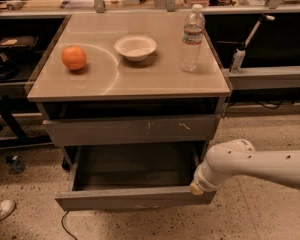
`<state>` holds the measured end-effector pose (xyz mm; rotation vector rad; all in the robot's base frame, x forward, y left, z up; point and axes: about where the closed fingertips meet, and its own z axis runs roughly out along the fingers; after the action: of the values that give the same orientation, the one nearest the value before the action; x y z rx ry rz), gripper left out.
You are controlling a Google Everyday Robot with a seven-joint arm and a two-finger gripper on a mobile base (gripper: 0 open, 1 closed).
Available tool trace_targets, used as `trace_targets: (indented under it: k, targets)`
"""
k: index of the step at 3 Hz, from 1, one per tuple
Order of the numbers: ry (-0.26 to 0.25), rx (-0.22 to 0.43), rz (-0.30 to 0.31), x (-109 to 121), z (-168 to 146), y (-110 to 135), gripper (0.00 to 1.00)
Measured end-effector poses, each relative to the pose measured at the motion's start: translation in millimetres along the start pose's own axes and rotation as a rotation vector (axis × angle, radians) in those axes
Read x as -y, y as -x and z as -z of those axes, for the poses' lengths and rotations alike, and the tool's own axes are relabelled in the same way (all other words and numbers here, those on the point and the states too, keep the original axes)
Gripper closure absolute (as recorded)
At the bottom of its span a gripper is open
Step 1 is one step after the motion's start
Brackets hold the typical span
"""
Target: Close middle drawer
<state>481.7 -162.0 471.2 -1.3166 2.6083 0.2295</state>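
The middle drawer stands pulled far out of the grey cabinet, low in the camera view. Its plain front panel faces me and its bare grey box is open to view. My gripper is at the end of the white arm that reaches in from the right. It sits at the right end of the drawer's front panel, at the top edge. The wrist hides the fingers. Above it, the drawer front with white scratches stands out only a little.
On the cabinet top are an orange, a white bowl and a water bottle. Dark shelves flank the cabinet. A shoe and a cable lie on the speckled floor at the left.
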Motion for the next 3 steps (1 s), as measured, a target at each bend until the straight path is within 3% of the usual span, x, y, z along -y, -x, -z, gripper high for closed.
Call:
trace_targets:
  k: [1,2,3]
  targets:
    - [0.031,0.003,-0.072,-23,16,-29,1.00]
    - [0.081,-0.025,-0.105,-46,6,-47,1.00]
    - [0.082,-0.026,-0.105,-46,5,-47,1.00]
